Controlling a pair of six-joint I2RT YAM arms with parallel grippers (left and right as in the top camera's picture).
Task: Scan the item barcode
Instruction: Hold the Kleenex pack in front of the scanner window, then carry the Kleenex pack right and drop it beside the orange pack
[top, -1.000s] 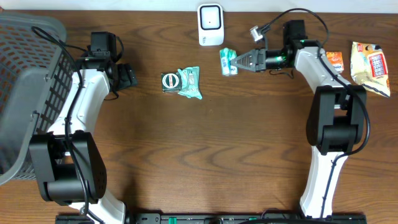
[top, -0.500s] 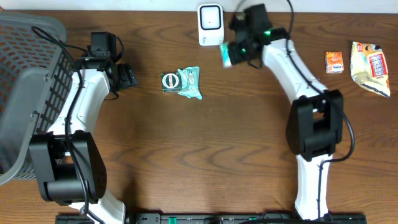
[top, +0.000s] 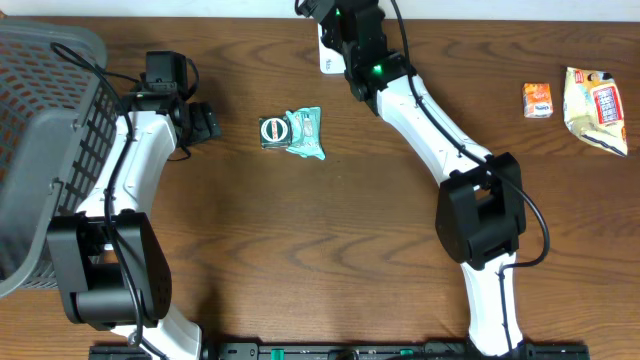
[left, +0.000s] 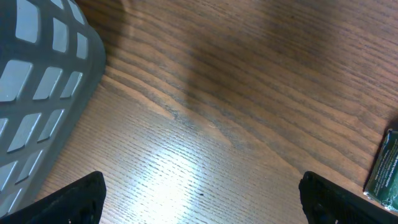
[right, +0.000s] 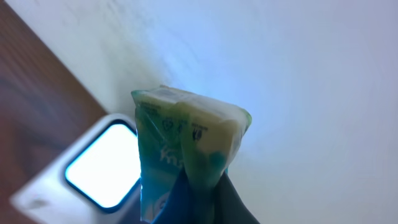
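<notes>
The right gripper (right: 205, 196) is squeezed shut on the bottom of a small green packet (right: 186, 137) and holds it up in the air. The packet is at the far edge of the table (top: 330, 220), just beside the white scanner (right: 102, 165) with its bright window. So the picking up is done, and the packet is at the scanner. What is left is the scan itself. I cannot tell if the barcode faces the window, because the wrist picture is blurry and shows no barcode. The packet may need a turn.

The left gripper (top: 205, 122) is wide open and holds nothing. It hangs over the table near the grey basket (top: 40, 150). Another green pack (top: 295, 132) lies on the table, not scanned as far as I can see.
</notes>
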